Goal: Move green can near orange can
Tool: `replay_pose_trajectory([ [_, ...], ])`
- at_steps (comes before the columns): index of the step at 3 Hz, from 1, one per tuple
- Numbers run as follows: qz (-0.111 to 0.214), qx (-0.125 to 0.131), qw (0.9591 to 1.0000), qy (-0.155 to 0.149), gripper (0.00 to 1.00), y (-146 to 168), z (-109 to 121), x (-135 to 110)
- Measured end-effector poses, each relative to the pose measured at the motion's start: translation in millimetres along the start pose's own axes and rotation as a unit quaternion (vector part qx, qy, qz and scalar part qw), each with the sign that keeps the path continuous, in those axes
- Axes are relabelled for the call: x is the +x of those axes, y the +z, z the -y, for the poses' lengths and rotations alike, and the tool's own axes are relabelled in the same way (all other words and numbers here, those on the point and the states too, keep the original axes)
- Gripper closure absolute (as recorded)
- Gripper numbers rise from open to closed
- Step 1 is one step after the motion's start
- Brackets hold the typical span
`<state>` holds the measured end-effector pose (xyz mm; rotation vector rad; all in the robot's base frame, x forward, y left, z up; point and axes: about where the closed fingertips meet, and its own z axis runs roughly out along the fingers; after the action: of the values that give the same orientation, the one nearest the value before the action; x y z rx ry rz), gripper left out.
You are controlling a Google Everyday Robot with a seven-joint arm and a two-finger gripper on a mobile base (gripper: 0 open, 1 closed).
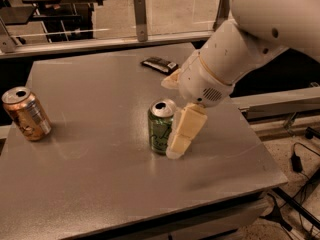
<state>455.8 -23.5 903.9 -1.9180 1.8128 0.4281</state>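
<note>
The green can [161,126] stands upright near the middle of the grey table [100,184]. The orange can [26,114] stands upright at the table's left edge, far from the green can. My gripper [171,117] is at the green can's right side, low over the table. One cream finger [182,131] lies against the can's right side, its tip near the table. The other finger [170,81] shows behind the can. The fingers stand apart and are not closed on the can.
A flat black object [159,64] lies at the table's back, behind my arm [235,54]. A rail with posts [141,19] runs behind the table. Cables [300,159] lie on the floor to the right.
</note>
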Motion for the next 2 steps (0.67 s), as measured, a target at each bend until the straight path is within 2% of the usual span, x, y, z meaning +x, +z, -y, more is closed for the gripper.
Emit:
replay_pose_trajectory([
  [2,0.005,-0.006,0.9999,-0.008,0.52,-2.1,4.6,-10.7],
])
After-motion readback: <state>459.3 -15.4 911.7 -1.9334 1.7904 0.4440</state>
